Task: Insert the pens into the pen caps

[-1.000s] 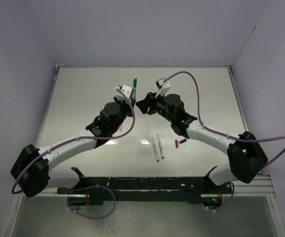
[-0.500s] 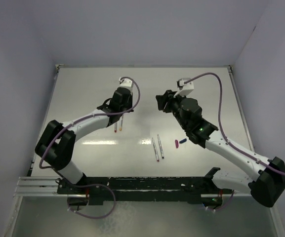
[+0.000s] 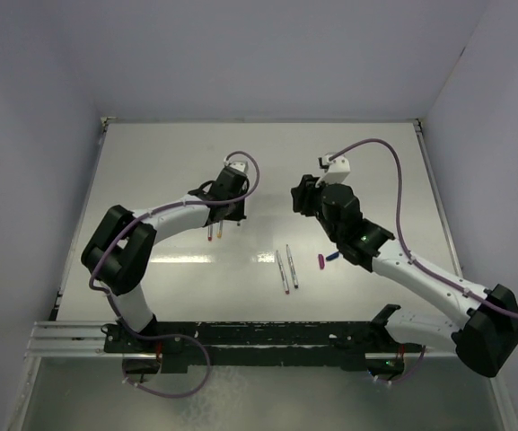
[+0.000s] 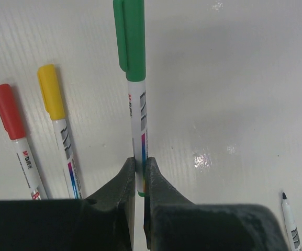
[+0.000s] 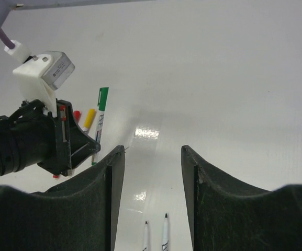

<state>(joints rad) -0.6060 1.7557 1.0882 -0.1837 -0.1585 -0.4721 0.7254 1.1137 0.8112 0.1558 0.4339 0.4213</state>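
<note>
My left gripper (image 4: 139,172) is shut on the lower barrel of a pen with a green cap (image 4: 130,39). The pen points away from me, low over the white table. Beside it, to its left, lie a yellow-capped pen (image 4: 51,99) and a red-capped pen (image 4: 8,111). In the top view the left gripper (image 3: 232,214) is just past those pens (image 3: 214,233). My right gripper (image 5: 152,157) is open and empty, above two uncapped pens (image 5: 165,232), which also show in the top view (image 3: 285,268). A purple cap (image 3: 320,261) and a dark blue cap (image 3: 332,257) lie right of them.
The white table (image 3: 151,171) has a raised rim at the back and sides. The right arm's forearm (image 3: 402,269) stretches over the table's right half. A black rail (image 3: 259,337) runs along the near edge.
The left arm has lowered the green-capped pen beside the red and yellow pens. The right gripper has drawn back to the right, and is open now.
</note>
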